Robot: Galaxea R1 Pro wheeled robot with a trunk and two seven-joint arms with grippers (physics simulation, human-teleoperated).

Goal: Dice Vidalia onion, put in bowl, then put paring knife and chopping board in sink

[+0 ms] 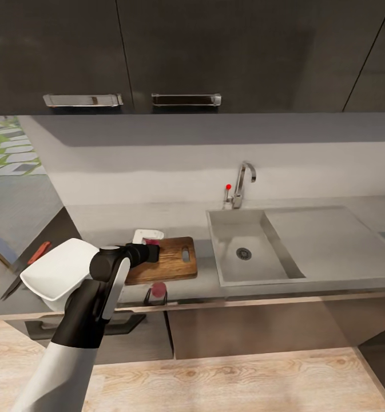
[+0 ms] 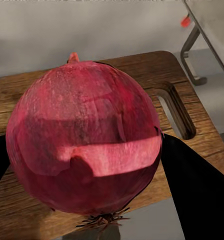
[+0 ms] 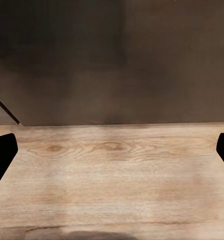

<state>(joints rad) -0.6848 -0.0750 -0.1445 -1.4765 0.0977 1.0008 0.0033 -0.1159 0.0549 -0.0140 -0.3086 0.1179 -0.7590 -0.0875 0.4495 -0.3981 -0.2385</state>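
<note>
Head view: the left gripper (image 1: 152,252) was extended over the chopping board (image 1: 168,261), which lay flat on the table (image 1: 112,220) just left of the sink (image 1: 255,246), handle slot toward the basin. Left wrist view: the gripper's two dark fingers (image 2: 192,190) were pinching the Vidalia onion (image 2: 84,137), a dark-red bulb, on opposite sides; the root tuft and stem tip were both visible. The onion was above the board; contact with the wood could not be confirmed. The sink basin with its dark round drain (image 1: 243,253) held nothing visible; the chrome tap (image 1: 242,184) with the red knob stood behind it.

The white bowl (image 1: 60,272) sat at the table's front edge, left of the board, partly hidden behind the left arm. The paring knife (image 1: 26,269), red handle and dark blade, lay further left, near the bowl.

Right wrist view: the right gripper (image 3: 112,155) was spread wide, its fingertips at the frame's edges, holding nothing, facing wood-plank floor (image 3: 112,175) and a dark cabinet front (image 3: 112,60).
</note>
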